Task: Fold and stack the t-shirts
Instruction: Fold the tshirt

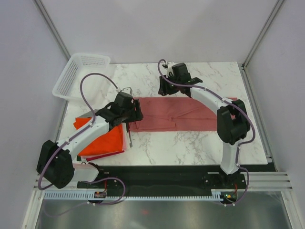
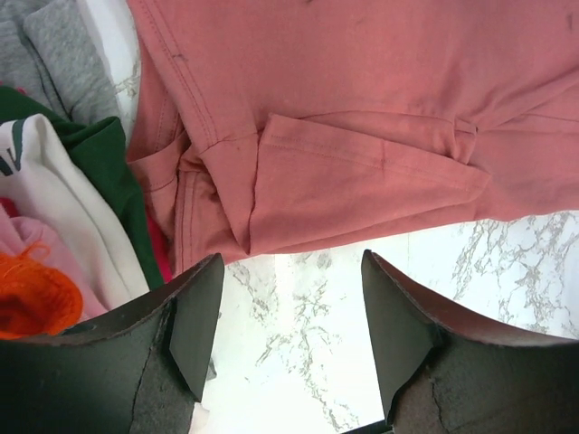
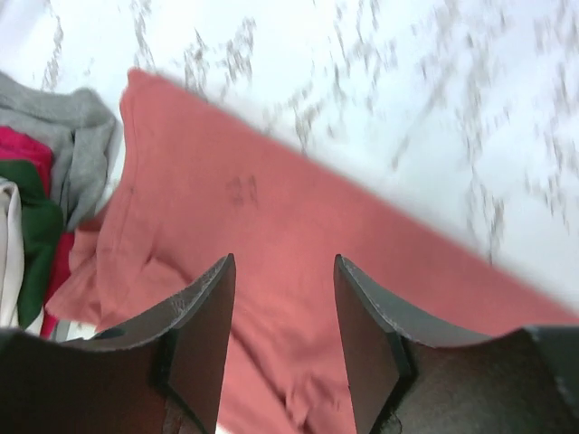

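A dusty pinkish-red t-shirt (image 1: 181, 114) lies folded into a long strip across the middle of the marble table (image 1: 190, 143). My left gripper (image 1: 132, 123) hangs open at the strip's left end. In the left wrist view its jaws (image 2: 291, 258) stand over bare marble, just short of the shirt's near hem (image 2: 362, 181). My right gripper (image 1: 165, 90) hovers open near the strip's far edge. In the right wrist view it (image 3: 285, 259) is empty above the pink cloth (image 3: 271, 226). A stack of folded t-shirts, orange-red on top (image 1: 102, 140), sits at the left under my left arm.
A white mesh basket (image 1: 78, 74) stands at the far left corner of the table. The stack's grey (image 2: 63, 45), green (image 2: 109, 163) and white (image 2: 54, 199) layers show beside the left fingers. Grey walls close in the table on three sides.
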`<state>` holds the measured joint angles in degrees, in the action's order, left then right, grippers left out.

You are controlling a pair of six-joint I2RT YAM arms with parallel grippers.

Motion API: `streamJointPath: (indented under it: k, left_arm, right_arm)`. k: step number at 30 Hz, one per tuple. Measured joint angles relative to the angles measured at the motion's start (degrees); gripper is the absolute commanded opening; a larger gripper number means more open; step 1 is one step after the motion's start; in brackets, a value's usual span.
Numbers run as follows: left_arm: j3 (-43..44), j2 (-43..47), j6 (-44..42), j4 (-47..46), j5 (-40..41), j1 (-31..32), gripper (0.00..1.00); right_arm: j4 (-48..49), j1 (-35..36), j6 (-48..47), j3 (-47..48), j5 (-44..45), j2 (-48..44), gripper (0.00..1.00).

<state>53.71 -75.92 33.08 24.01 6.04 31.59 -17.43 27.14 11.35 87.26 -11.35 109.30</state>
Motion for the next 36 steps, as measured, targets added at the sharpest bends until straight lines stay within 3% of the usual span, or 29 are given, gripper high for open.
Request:
streamJointPath:
  k: [15, 22, 29, 32, 33, 36]
  left_arm:
    - [-3.1, 7.0, 0.4, -0.2, -0.2, -0.3, 0.71]
    - [-3.5, 7.0, 0.5, -0.5, -0.2, -0.4, 0.70]
    - [-3.5, 6.8, 0.5, -0.9, -1.1, -0.4, 0.70]
    - [-3.8, 6.3, 0.5, -1.8, -1.7, -0.4, 0.70]
    - [-4.0, 6.1, 0.5, -1.9, -1.7, -0.4, 0.70]
    - [-4.5, 5.4, 0.5, -2.0, -1.9, -0.4, 0.70]
  right_arm:
    - [-14.4, -0.4, -12.9, 37.4, -18.7, 32.3, 0.62]
    - [-19.2, -0.6, -15.5, 39.8, -21.9, 35.3, 0.63]
    - [-21.9, -0.7, -17.8, 42.2, -23.2, 37.2, 0.39]
    - [-22.9, -0.7, -18.7, 42.6, -23.1, 37.6, 0.18]
    - [-23.2, -0.7, -19.0, 42.9, -22.8, 37.9, 0.04]
    - [-24.2, -0.7, -19.0, 45.0, -21.1, 38.9, 0.00]
